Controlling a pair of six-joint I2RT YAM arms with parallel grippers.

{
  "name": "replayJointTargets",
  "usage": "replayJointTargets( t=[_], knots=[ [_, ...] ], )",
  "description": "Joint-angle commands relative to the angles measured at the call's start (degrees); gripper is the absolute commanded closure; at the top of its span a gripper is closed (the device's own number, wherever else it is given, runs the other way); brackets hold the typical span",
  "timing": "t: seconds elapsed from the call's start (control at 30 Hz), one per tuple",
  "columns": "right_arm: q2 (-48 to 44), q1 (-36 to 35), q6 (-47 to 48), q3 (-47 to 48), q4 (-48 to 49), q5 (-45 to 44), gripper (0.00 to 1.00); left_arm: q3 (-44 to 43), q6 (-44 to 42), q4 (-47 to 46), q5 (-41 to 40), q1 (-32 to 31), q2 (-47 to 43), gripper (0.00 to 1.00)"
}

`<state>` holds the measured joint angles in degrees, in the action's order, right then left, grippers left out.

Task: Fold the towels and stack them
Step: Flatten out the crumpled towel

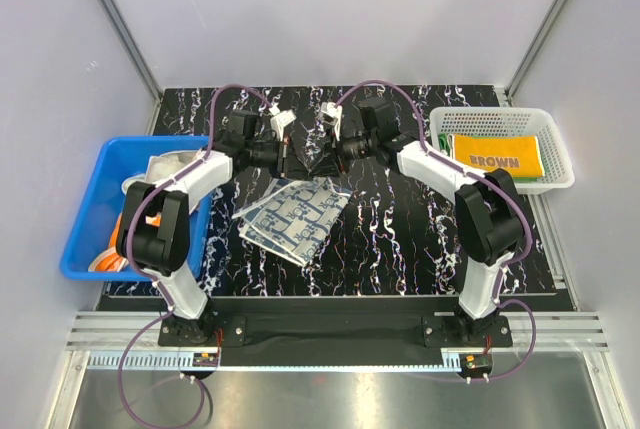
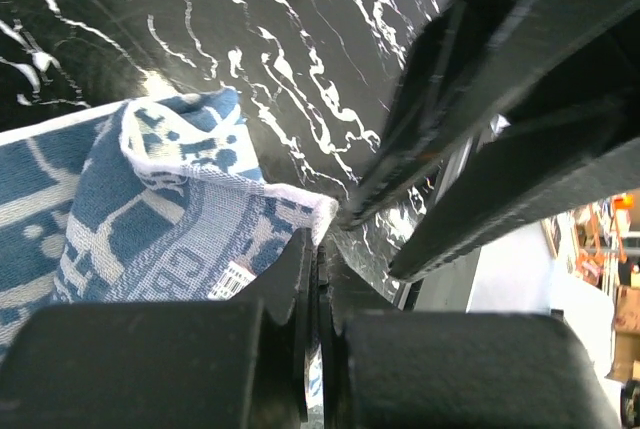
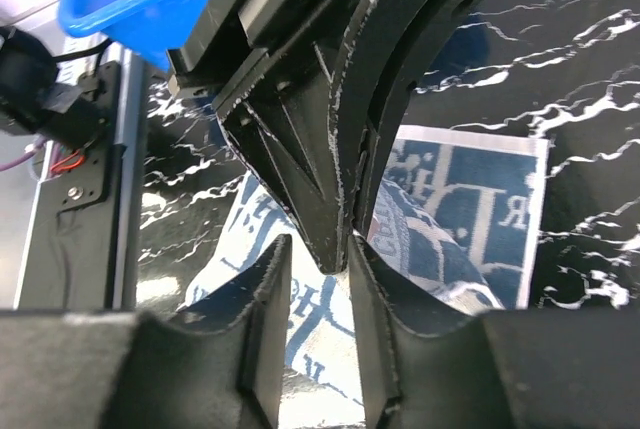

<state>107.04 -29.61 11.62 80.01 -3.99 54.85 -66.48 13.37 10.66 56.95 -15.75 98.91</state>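
Navy on white for the patterned towel [image 1: 293,214], lying rumpled on the black marbled table [image 1: 400,249], well to the left of the white mesh basket [image 1: 490,114]. Held at one hemmed corner by the left gripper [image 2: 318,239], pressed together on the white edge, presumably to raise that corner off the surface and carry it over for a fold. Met almost tip to tip by the right gripper [image 3: 320,249], with a narrow gap between its jaws and no cloth visibly inside, likely lining up for a second hold beside the first; whether touching the hem, impossible to tell. Judged as early in this fold: no crease made yet. Already inside the basket, an orange-yellow towel [image 1: 495,156] with brown lettering, folded over a sliver of green towel [image 1: 441,139], probably the start of the stack and so the destination. Far to the left of the basket, beyond both arms, a blue bin [image 1: 85,219] with more cloths [image 1: 165,164] heaped inside, apparently awaiting their turn. Risk worth noting: two grippers crowded on one corner, little room for a clean regrasp.
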Motion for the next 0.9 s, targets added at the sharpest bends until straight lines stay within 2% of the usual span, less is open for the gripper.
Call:
replayJointTargets(
  t=[0.0,0.37,0.63,0.87],
  knots=[
    [0.53,0.60,1.48,2.08,0.03,4.99,0.62,-2.95,-3.35,0.07,3.61,-0.42,-2.85,1.00],
    [0.27,4.55,-0.19,1.64,1.00,2.72,0.59,-5.06,-5.36,2.97,3.78,-1.57,-1.01,1.00],
    [3.87,5.52,3.06,6.91,-9.63,10.36,0.52,-6.91,-5.72,3.76,3.78,-2.53,-0.04,1.00],
    [3.87,5.52,0.43,5.07,-5.95,13.44,0.52,-8.84,-5.81,4.46,3.87,-3.15,1.37,1.00]
  ],
)
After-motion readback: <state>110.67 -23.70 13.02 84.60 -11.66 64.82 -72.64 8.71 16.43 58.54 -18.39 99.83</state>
